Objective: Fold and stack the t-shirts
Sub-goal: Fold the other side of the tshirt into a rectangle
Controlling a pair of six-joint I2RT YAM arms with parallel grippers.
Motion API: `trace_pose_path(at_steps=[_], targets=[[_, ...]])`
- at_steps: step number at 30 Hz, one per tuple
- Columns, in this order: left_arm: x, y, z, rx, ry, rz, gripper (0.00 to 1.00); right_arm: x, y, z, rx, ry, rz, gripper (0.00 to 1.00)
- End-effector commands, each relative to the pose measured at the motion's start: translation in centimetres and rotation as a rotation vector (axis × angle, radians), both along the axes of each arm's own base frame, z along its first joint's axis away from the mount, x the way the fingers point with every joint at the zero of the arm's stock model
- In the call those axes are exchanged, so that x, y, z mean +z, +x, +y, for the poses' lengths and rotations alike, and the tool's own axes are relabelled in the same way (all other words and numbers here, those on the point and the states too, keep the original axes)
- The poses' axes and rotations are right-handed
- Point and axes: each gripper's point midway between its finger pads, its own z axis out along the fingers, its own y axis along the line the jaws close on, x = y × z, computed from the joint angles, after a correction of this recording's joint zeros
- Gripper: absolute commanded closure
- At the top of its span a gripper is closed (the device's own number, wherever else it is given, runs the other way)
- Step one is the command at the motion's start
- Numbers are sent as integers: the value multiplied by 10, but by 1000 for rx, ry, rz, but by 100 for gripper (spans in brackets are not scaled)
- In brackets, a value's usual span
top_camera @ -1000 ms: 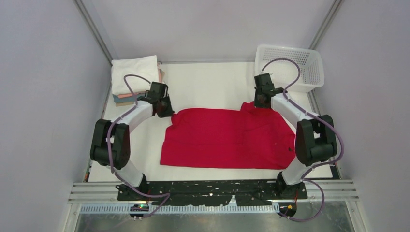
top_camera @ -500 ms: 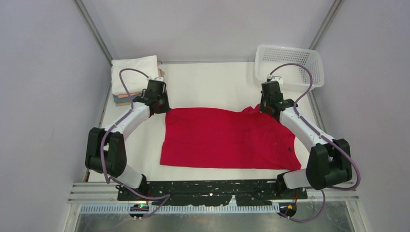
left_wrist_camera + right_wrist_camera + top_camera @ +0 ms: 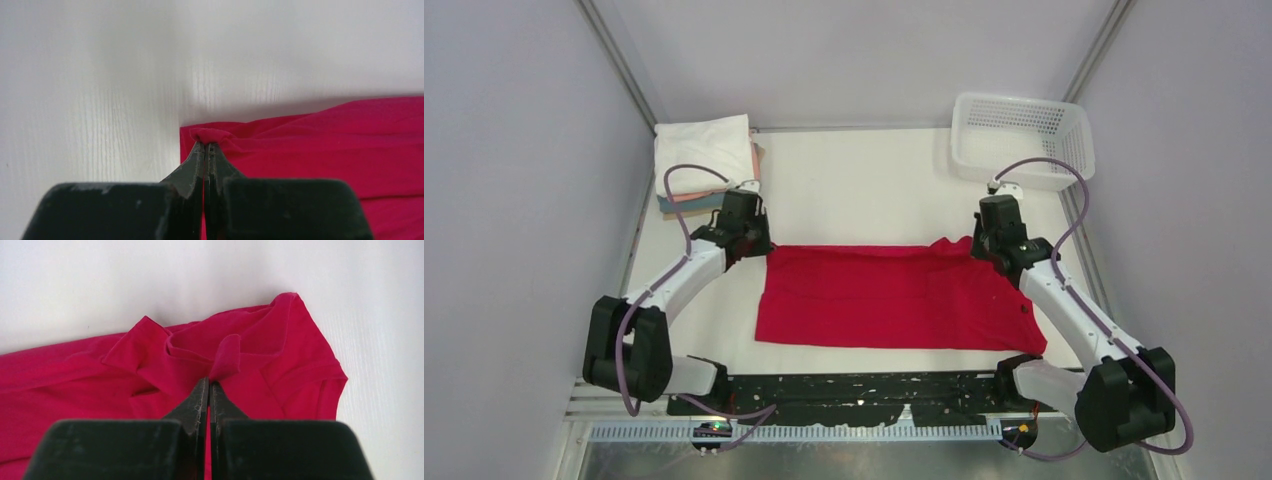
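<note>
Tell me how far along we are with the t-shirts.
Done: a folded stack sits at the far left corner, with a white shirt on top. In hand: the red t-shirt lies spread on the table, the left hand shut on its far left corner and the right hand shut on its far right edge. Left: finishing its folds and placing it on the stack.

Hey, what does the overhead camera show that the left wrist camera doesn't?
Only the overhead view shows the white plastic mesh basket, the stack of folded shirts, the right gripper and the bright red cloth t-shirt nearly whole. Only the left wrist view shows the left gripper shut on a small bunch at the shirt's corner. Both show the red shirt on the white table.
</note>
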Motion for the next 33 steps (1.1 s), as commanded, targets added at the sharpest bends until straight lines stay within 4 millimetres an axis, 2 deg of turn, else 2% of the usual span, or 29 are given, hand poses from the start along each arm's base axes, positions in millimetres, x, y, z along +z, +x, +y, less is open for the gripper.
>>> trace_pose_path(at_steps=[1,3,7,13,17,25,27,31,33], targets=[[10,-4,-12,-33,-46,-65,100,5,-21,1,16,30,-12,94],[7,-9,-16,-40,-50,-59,100,0,-32,0,29,32,3,94],[-1,-21,-3,18,-16,-38,100,-1,-46,-6,11,24,21,94],[14,-23,0,44,-29,-83,100,17,-54,-4,23,53,-17,94],[15,-27,10,85,-2,-92,100,17,-61,-6,14,46,8,94],[-6,-45,14,96,2,-23,100,-1,-83,-3,2,82,120,91],[-12,-48,13,101,-5,-4,100,-11,-92,1,7,100,175,88],[-23,-53,10,110,-26,35,100,-44,-114,12,28,152,337,83],[-24,-57,13,132,-21,46,94,-56,-128,18,26,182,416,81]])
